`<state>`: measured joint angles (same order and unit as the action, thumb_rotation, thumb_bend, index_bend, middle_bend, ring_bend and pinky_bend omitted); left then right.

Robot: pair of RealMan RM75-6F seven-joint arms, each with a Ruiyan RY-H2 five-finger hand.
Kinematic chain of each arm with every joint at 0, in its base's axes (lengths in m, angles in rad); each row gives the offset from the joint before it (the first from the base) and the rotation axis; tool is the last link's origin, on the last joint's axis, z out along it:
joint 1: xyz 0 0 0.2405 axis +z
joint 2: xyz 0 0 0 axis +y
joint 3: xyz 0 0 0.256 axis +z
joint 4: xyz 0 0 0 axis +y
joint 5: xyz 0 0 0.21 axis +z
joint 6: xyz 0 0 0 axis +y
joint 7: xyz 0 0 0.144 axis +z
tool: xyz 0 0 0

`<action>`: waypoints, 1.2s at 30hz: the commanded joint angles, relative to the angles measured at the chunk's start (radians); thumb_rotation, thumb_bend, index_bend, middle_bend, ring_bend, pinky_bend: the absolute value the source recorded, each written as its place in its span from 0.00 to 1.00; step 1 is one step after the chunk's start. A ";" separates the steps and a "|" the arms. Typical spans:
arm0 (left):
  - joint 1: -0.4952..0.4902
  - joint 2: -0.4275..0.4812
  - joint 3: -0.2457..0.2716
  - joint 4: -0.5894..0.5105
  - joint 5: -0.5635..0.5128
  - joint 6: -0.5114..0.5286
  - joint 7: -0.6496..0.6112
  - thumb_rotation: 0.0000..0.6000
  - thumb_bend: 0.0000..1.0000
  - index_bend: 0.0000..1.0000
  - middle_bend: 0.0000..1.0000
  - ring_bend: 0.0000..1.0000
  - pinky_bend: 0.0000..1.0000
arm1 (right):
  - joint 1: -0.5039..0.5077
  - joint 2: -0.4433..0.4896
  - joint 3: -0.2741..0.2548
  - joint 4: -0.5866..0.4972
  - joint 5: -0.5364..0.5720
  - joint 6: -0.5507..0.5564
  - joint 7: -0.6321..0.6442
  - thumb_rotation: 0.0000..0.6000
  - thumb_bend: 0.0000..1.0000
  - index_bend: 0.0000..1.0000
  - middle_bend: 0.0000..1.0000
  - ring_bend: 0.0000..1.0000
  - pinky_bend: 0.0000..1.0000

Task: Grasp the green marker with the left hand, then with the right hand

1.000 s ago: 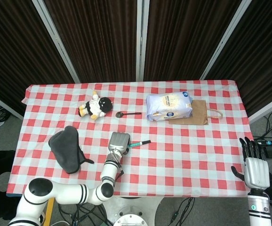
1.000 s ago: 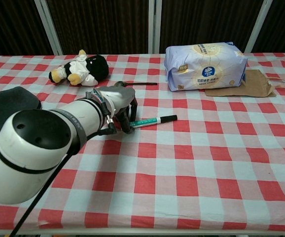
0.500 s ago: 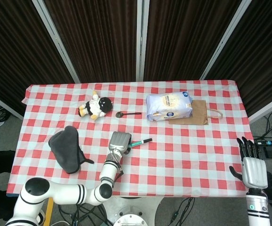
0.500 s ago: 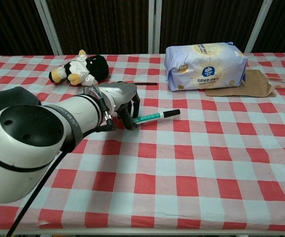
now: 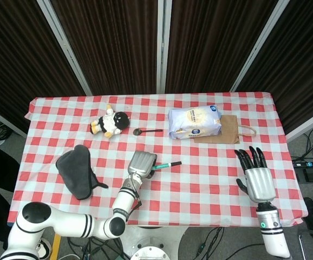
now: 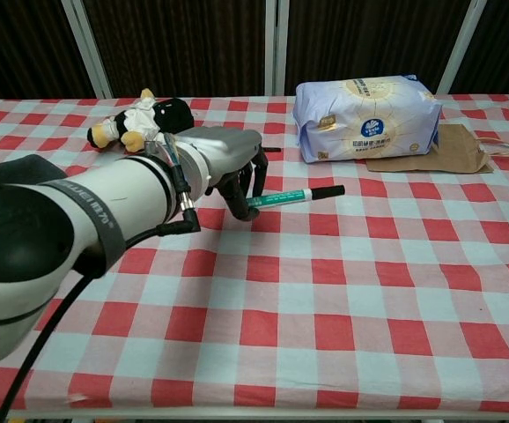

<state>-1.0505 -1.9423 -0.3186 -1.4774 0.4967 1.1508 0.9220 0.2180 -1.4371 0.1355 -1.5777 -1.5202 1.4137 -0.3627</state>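
The green marker (image 5: 166, 164) (image 6: 291, 196) with a black cap pointing right hangs a little above the checked table (image 5: 210, 173), roughly level. My left hand (image 5: 141, 165) (image 6: 233, 169) grips its left end between curled fingers. My right hand (image 5: 256, 176) hovers over the table's right side with its fingers spread and nothing in it, well to the right of the marker. The chest view does not show the right hand.
A plush toy (image 5: 110, 123) and a dark spoon (image 5: 146, 131) lie at the back left. A tissue pack (image 5: 194, 123) sits on a brown paper bag (image 5: 227, 130) at the back right. A black cloth (image 5: 76, 170) lies at the left.
My left hand has lifted the marker off the table and carried it up and to the right. My right hand has moved in from the table's right edge over its right side.
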 commanded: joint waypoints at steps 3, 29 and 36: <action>-0.006 0.036 0.014 -0.024 0.074 0.004 -0.010 1.00 0.43 0.54 0.56 0.50 0.56 | 0.109 -0.059 0.057 -0.022 0.026 -0.117 -0.055 1.00 0.08 0.25 0.23 0.02 0.00; -0.002 0.071 0.022 -0.058 0.152 0.010 -0.059 1.00 0.43 0.54 0.56 0.50 0.56 | 0.333 -0.356 0.118 0.205 0.110 -0.193 -0.114 1.00 0.11 0.49 0.42 0.15 0.05; -0.010 0.063 0.016 -0.062 0.131 0.029 -0.034 1.00 0.43 0.54 0.56 0.50 0.56 | 0.347 -0.397 0.111 0.252 0.111 -0.177 -0.095 1.00 0.12 0.53 0.45 0.17 0.06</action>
<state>-1.0584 -1.8770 -0.3014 -1.5394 0.6310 1.1762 0.8842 0.5623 -1.8288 0.2482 -1.3311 -1.4086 1.2331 -0.4611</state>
